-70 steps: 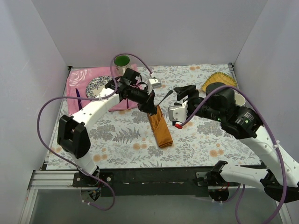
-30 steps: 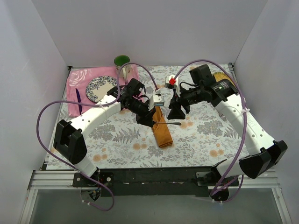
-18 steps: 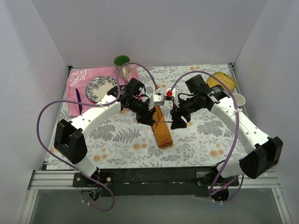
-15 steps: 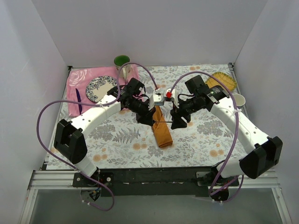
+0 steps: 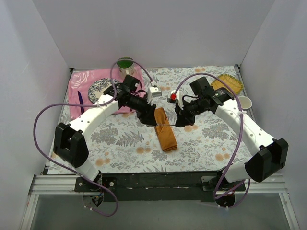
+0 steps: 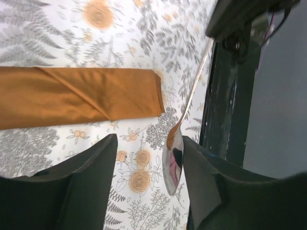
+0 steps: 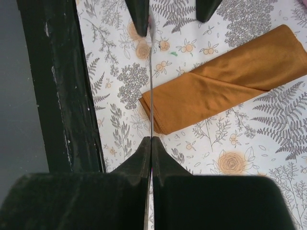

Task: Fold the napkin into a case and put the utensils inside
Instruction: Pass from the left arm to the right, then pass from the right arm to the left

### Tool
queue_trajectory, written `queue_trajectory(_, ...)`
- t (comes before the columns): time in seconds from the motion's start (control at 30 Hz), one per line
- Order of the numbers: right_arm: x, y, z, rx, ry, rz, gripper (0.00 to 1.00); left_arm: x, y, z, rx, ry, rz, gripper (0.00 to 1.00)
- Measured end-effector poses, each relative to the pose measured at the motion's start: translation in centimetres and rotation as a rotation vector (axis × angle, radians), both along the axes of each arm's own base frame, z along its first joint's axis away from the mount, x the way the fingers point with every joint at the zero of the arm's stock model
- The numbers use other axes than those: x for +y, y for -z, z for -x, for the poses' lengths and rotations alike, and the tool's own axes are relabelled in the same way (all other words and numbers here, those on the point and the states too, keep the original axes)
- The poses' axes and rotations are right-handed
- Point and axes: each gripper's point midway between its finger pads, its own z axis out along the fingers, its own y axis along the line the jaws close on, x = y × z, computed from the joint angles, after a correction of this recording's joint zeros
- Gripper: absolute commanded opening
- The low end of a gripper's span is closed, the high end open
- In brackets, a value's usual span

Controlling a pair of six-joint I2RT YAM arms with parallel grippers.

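Observation:
The napkin (image 5: 165, 130), rust-orange, lies folded into a narrow case on the flowered tablecloth; it also shows in the left wrist view (image 6: 76, 98) and the right wrist view (image 7: 225, 93). A silver spoon (image 5: 166, 125) hangs level well above the table. My right gripper (image 5: 179, 122) (image 7: 151, 142) is shut partway along the spoon's handle (image 7: 150, 91). My left gripper (image 5: 150, 120) (image 6: 148, 179) stands open around the spoon's bowl (image 6: 172, 162), which sits close to one finger (image 6: 211, 187). No other utensils show near the case.
A pink cloth (image 5: 79, 84) at the back left carries a patterned plate (image 5: 100, 89) and a purple utensil (image 5: 80, 101). A green cup (image 5: 125, 63) stands behind it. A yellow woven dish (image 5: 229, 83) and a white cup (image 5: 244, 102) sit at the back right.
My right gripper has shut on the spoon's handle. My left gripper has opened off the bowl and drawn slightly back to the left.

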Motion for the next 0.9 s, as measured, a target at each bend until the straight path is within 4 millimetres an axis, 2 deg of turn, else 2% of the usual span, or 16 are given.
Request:
queue_trajectory(0.07,0.3,-0.1,-0.4,0.006,0.019,-0.021,0.01,1.0,-1.1,-2.1,0.041,-0.096,0.055,0.73)
queue_trajectory(0.1,0.5,-0.3,-0.7,0.008,0.036,-0.037,0.01,1.7,-1.7,-3.3,0.065,-0.149,0.087,0.83)
queue_trajectory(0.13,0.7,-0.6,-1.2,0.011,0.057,-0.056,0.01,2.6,-2.3,-4.5,0.088,-0.204,0.118,0.85)
queue_trajectory(0.3,0.9,-2.3,-2.6,0.097,0.171,-0.159,0.01,7.6,-6.2,-9.9,0.130,-0.470,0.306,0.80)
queue_trajectory(0.4,1.4,-3.3,-3.4,0.165,0.231,-0.234,0.01,10.4,-8.8,-10.6,0.149,-0.582,0.445,0.79)
queue_trajectory(0.53,1.8,-3.4,-4.2,0.281,0.313,-0.319,0.01,10.2,-11.4,-10.4,0.153,-0.601,0.557,0.79)
queue_trajectory(0.7,2.0,-2.8,-4.9,0.491,0.443,-0.391,0.01,9.7,-11.3,-10.5,0.206,-0.679,0.632,0.79)
queue_trajectory(0.9,2.1,-4.7,-6.2,0.594,0.508,-0.465,0.01,9.1,-12.5,-11.7,0.199,-0.707,0.698,0.73)
